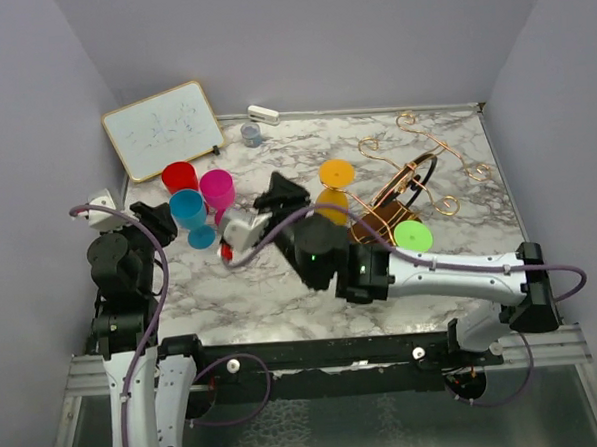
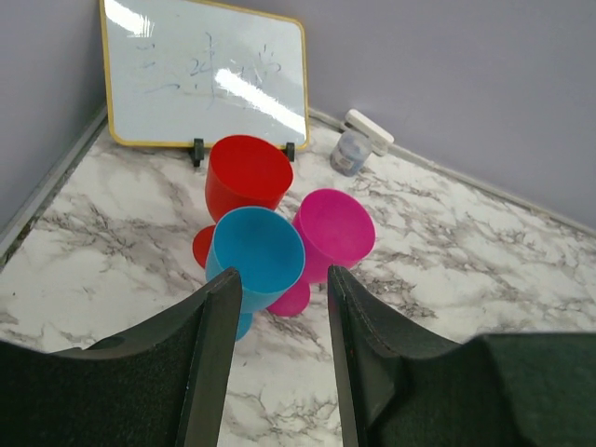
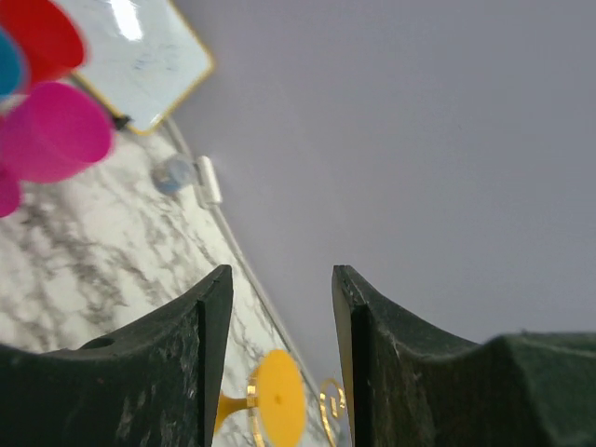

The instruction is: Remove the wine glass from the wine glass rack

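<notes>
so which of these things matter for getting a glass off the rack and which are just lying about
For the job: wine glass rack; orange wine glass and green wine glass hanging on it; right gripper, open, near the orange one.
Lying about: red glass, blue glass, pink glass; whiteboard; eraser; small jar.

Five wine glasses, it seems: red [image 1: 179, 176], blue [image 1: 188, 207], pink [image 1: 217, 188], orange [image 1: 336, 172], green [image 1: 412, 237]; one rack [image 1: 379, 222], one whiteboard [image 1: 163, 127].
</notes>
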You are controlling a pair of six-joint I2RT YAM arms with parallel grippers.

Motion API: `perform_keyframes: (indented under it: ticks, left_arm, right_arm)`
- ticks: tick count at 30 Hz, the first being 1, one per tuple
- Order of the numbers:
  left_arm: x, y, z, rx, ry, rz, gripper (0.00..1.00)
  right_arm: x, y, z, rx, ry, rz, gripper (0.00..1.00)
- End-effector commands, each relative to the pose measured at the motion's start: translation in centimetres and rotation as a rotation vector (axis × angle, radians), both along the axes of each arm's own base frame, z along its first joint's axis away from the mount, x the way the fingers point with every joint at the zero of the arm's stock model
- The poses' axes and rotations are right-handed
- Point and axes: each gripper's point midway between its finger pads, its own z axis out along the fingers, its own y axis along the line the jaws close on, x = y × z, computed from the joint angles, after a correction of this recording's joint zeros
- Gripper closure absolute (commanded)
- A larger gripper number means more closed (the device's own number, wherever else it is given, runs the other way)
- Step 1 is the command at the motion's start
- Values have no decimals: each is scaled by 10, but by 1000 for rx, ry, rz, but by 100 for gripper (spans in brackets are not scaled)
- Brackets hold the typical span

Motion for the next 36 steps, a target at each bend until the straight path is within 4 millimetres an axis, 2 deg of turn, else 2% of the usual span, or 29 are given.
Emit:
perform_keyframes:
  ticks: [1, 5, 7, 9, 15, 18, 22, 27, 36]
  left_arm:
    - [-3, 3, -29, 22, 60, 16, 56]
    - [-1, -12, -51, 4, 77, -65, 56]
    - [-2, -21, -54, -7, 78, -117, 56]
    - [-2, -30, -54, -6, 72, -162, 56]
    - [-5, -36, -61, -1, 98, -189, 56]
    - [-6, -39, -63, -6, 100, -202, 56]
    - [-5, -44, -66, -12, 106, -227, 56]
    - [-5, -48, -69, -14, 113, -243, 56]
    - [-5, -52, -71, -19, 118, -258, 56]
  right_arm:
    - [57, -45, 53, 223, 143, -115, 53]
    - [85, -88, 92, 490, 350, -160, 53]
    - [90, -100, 99, 601, 495, -118, 53]
    - [92, -107, 96, 672, 638, -71, 53]
    - [111, -131, 59, 802, 1102, 32, 53]
    - [101, -135, 53, 856, 1257, 152, 53]
    - [90, -134, 35, 893, 1429, 194, 50]
    - [101, -147, 3, 924, 1436, 31, 46]
    - [120, -175, -37, 932, 1384, -197, 45]
